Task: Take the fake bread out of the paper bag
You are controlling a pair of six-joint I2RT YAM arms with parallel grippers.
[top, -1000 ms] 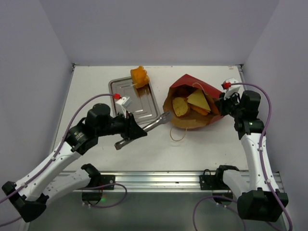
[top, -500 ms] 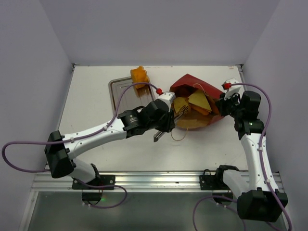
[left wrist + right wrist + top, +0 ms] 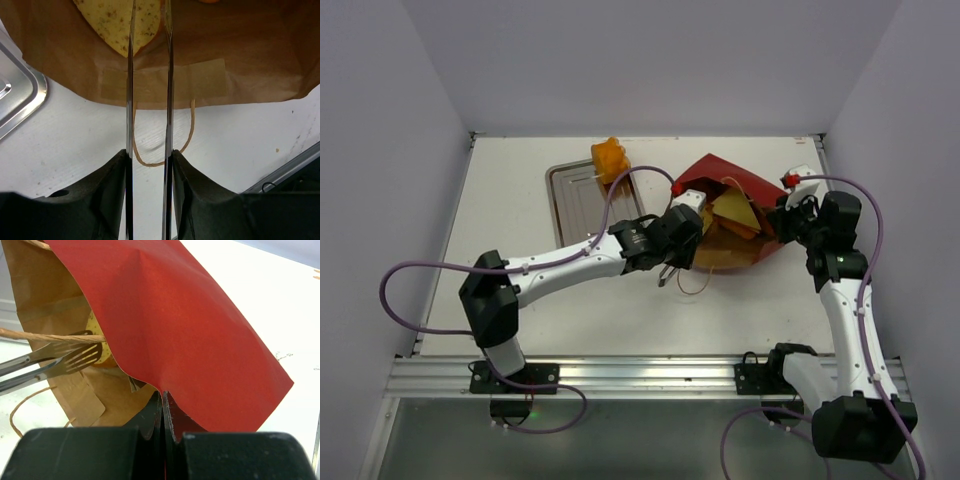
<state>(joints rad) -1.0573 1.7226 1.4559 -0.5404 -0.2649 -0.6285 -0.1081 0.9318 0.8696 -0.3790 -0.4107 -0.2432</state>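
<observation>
The pale yellow speckled toy bread slice (image 3: 120,25) lies flat just inside the mouth of the red paper bag with the brown kraft lining (image 3: 720,172). A pale yellow triangular wedge (image 3: 732,207) rests beside it, deeper in, and something orange behind them is only partly visible. Expect these pieces to be light, rigid and fairly smooth, so they will probably skid on the paper rather than squash. Take the slice across its flat faces near its nearer edge and squeeze gently. Your left gripper (image 3: 90,352) reaches into the bag mouth with its 2 long slotted metal blades a narrow gap apart, and nothing I can make out is between them. Your right gripper (image 3: 163,402) is pinched tight on the bag's red upper edge, holding the mouth up. The paper is thin and will likely crumple or slide if you drag on it. Mind the thin paper loop handle (image 3: 160,159) lying under the blades. 1 chunky orange-brown bun (image 3: 610,158) sits at the far rim of the silver metal tray (image 3: 570,200), apart from the bag
</observation>
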